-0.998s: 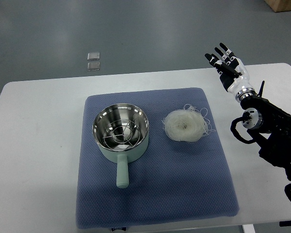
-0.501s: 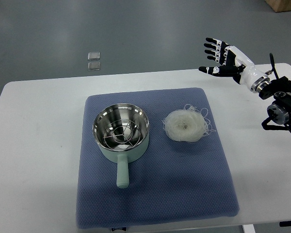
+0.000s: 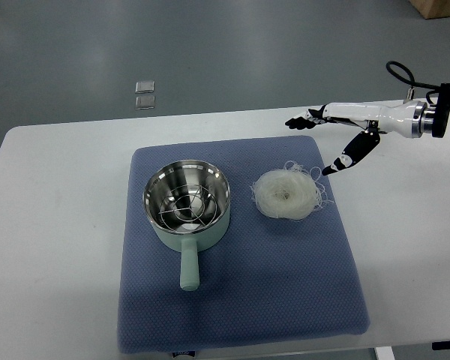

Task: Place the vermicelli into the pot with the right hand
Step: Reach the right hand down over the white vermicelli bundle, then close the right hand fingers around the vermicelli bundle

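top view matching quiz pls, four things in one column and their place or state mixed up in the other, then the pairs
Things:
1. pot
2. vermicelli
3. right hand
4. blue mat

Places or states:
A. open, above the mat's far right corner
B. spread on the white table, under pot and noodles
C. pale nest lying right of the pot
D. left part of the mat, handle pointing to the near edge

Pairs: 1-D, 2-C, 3-A, 4-B

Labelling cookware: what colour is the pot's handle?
Pale mint green handle, clearest in the top view.
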Tool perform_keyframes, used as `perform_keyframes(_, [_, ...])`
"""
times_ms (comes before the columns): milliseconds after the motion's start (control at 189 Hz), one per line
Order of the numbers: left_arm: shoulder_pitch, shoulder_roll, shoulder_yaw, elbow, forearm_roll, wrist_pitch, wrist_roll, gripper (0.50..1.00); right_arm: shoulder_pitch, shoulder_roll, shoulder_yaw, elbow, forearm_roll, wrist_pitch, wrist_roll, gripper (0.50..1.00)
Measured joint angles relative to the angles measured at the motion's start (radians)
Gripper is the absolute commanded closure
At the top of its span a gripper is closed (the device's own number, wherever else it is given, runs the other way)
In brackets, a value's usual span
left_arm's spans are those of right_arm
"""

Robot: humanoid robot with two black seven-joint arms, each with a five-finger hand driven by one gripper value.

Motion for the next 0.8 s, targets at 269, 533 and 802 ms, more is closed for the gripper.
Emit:
perform_keyframes(269, [0.000,0.000,0.001,0.000,0.000,0.000,0.000,0.500,0.189,0.058,-0.224,0.031,-0.207,-0.014,0.016,0.583])
perform_keyframes(533, [0.000,0.000,0.002,0.000,0.000,0.000,0.000,0.500,0.206,0.126,-0.332,0.015,-0.242,-0.087,-0.003,0.583])
perform_keyframes(802, [0.000,0.000,0.000,0.000,0.000,0.000,0.000,0.500,0.150,0.130,-0.343,-0.042,-0.249,-0.166,-0.016,0.583])
